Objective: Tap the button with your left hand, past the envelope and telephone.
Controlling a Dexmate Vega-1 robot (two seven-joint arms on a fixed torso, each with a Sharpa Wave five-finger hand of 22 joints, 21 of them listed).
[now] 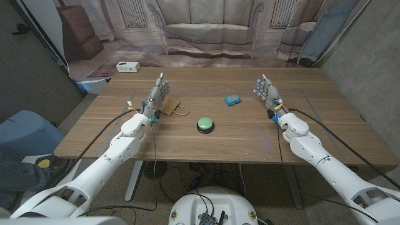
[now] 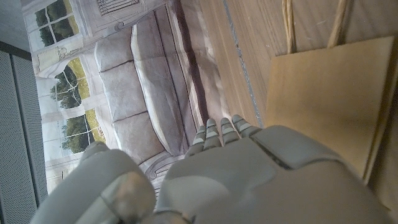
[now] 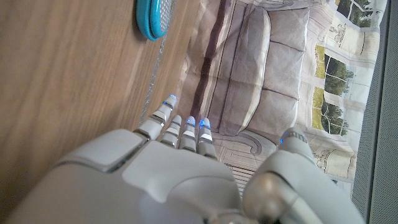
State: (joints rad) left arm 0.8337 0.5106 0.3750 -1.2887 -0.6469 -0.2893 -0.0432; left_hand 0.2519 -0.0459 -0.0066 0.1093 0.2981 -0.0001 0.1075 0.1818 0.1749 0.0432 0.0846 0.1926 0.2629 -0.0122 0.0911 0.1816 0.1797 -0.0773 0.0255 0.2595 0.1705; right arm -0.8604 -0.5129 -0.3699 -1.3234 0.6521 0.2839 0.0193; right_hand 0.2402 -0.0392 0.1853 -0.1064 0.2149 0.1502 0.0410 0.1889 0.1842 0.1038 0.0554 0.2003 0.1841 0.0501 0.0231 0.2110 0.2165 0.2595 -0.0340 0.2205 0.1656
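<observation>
L hand (image 1: 156, 95) stood unclenched, holding nothing, right by the envelope (image 1: 173, 109). Button (image 1: 205, 124) sat mid-table, telephone (image 1: 233, 99) beyond. R hand (image 1: 267, 92) likewise loose. Risk: L hand's sweep probably snags envelope w/ fingers.

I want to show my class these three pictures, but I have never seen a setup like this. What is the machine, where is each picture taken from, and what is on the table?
It is a robot with two arms, each ending in a hand. The big picture looks down from its head at a wooden table. The other two come from cameras on each wrist, looking along the palm of that hand, so they appear turned. On the table lie a green button, a tan envelope with string handles and a small blue telephone. The left hand is by the envelope; the right hand is right of the telephone. Both hold nothing, fingers apart.
</observation>
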